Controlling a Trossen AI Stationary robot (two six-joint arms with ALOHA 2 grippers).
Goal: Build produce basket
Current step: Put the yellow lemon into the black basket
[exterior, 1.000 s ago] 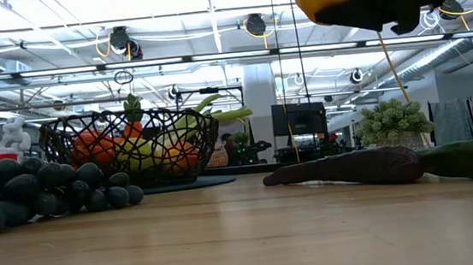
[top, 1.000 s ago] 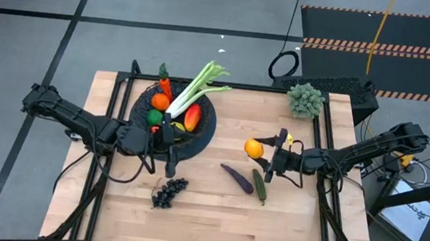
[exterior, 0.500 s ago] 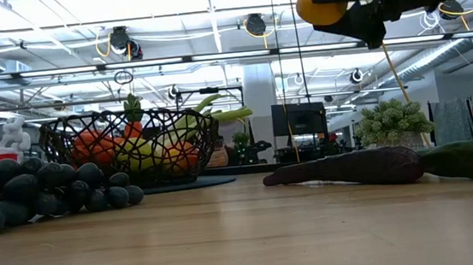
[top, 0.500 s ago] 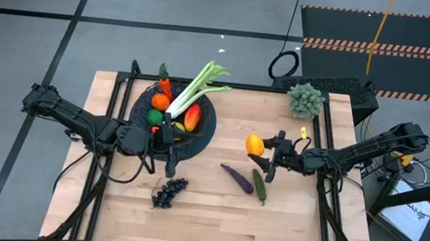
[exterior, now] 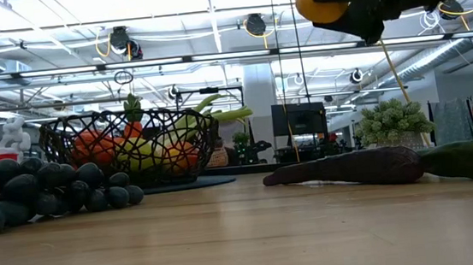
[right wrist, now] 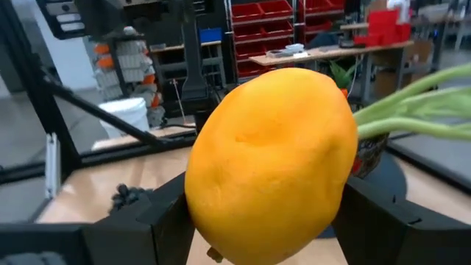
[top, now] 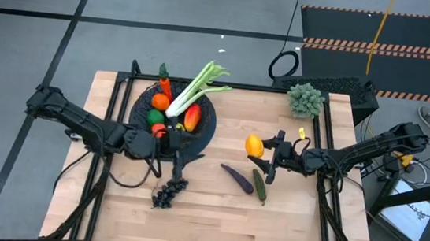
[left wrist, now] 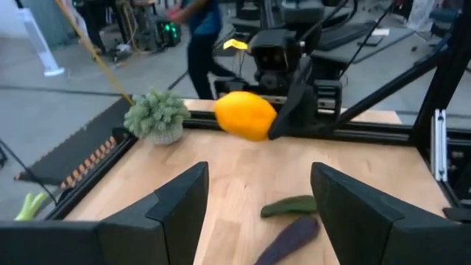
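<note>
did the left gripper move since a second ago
Yes. In the high view the left gripper has shifted only slightly by the basket's near rim, close to the grapes, which have stayed put. Its fingers are open and empty.

Light wooden table (top: 214,207), bearing black wire basket (top: 201,139), dark grapes (top: 168,192), purple eggplant (top: 236,177), cucumber (top: 259,186), frilly green clump (top: 305,99).

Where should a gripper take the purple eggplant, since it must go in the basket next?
Grip the eggplant across its thicker middle, coming straight down from above. It lies flat on the table, long and slim, so the fingers should straddle its narrow width. The cucumber lies close at one end, so stay clear of that end.
</note>
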